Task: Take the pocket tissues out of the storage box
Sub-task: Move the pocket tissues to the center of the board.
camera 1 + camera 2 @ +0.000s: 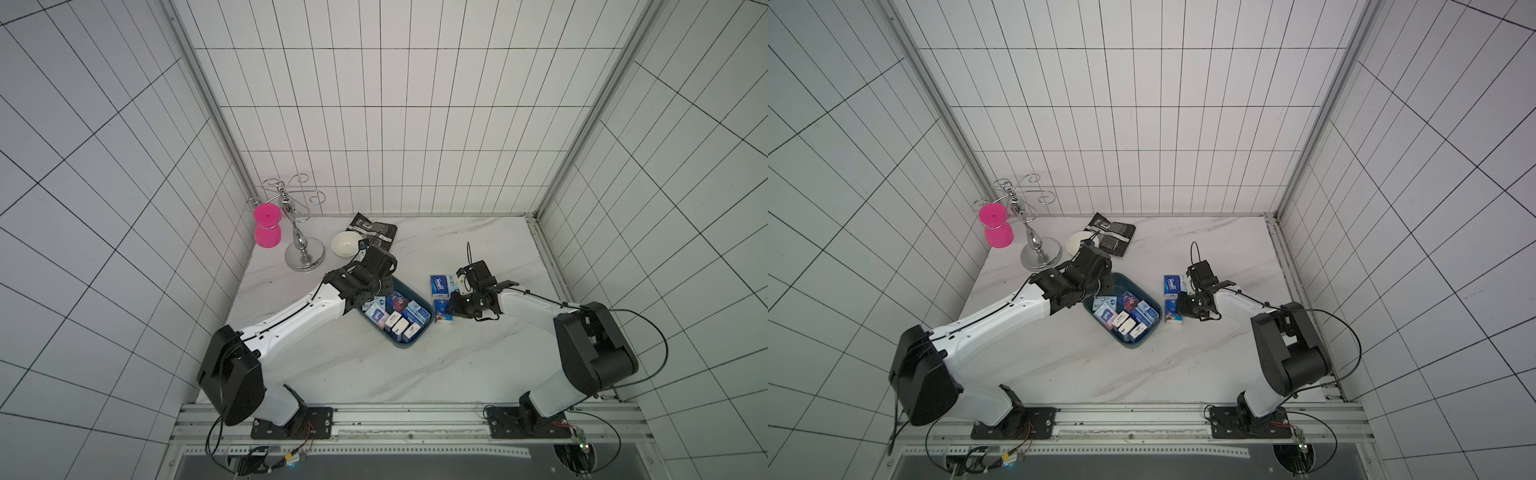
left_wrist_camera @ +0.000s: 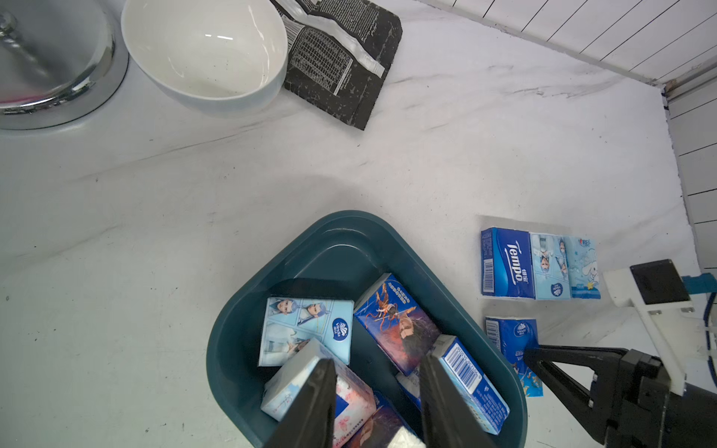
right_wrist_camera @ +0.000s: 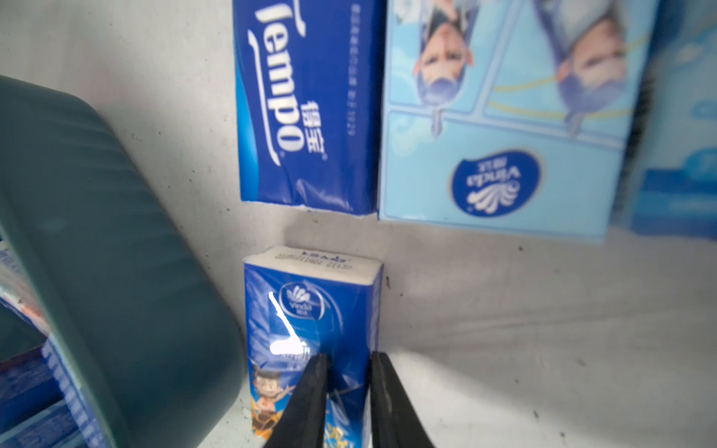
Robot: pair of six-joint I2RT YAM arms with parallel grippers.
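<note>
My left fingers (image 2: 314,403) stand spread over the storage box (image 2: 341,248) with nothing clamped between them. Under the left gripper (image 2: 376,360) the pocket tissues are crowded in the box: a white-and-pink packet (image 2: 349,391), a dark picture packet (image 2: 395,329) and a pale blue packet (image 2: 306,329) among them. My right fingers (image 3: 306,399) are part open, with a small gap between them. The right gripper (image 3: 349,357) sits over a dark blue packet (image 3: 310,310) lying flat on the table (image 2: 426,174) just beside the box's outer wall; I cannot tell whether I nip its wrapper. Beyond it a Tempo packet (image 3: 306,104) and a light blue Vinda packet (image 3: 496,116) lie touching side by side. Near the back wall are the white bowl (image 2: 205,50) and the black pouch (image 2: 341,66).
</note>
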